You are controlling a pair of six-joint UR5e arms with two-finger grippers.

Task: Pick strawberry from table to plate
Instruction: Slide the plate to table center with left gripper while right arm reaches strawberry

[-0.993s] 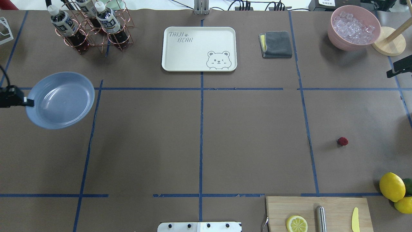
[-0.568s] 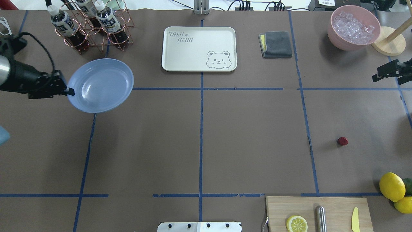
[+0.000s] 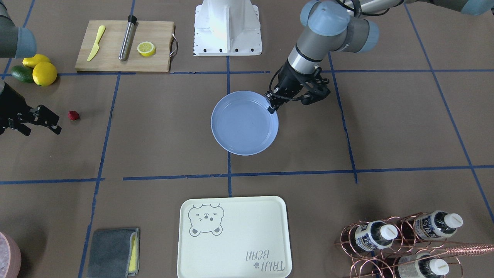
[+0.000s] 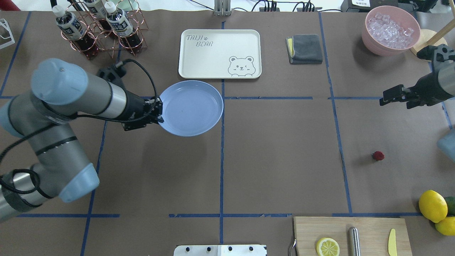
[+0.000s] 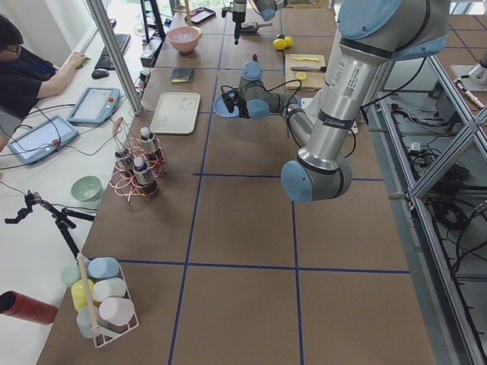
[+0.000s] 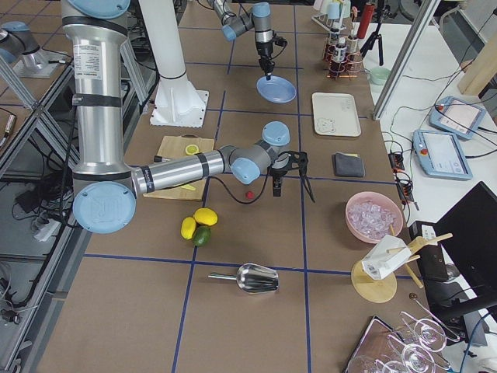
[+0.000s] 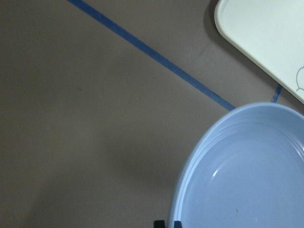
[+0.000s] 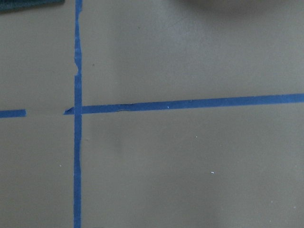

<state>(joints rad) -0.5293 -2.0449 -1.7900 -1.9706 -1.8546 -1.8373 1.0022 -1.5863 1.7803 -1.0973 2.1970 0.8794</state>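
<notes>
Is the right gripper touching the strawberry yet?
Apart. The overhead view shows a wide stretch of bare table between the right gripper and the strawberry.

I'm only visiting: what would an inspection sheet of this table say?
Surface: brown table, blue tape grid.
Job's things: strawberry lies on the table, robot's right side; plate empty, gripped at its rim.
Clutter: bear tray, grey cloth, racked bottles, ice bowl, cutting board, lemons.
Grippers: left gripper shut on plate; right gripper open, empty, apart from strawberry.
Cables: black cable loops by left wrist.
Surroundings: person at a side desk.
</notes>
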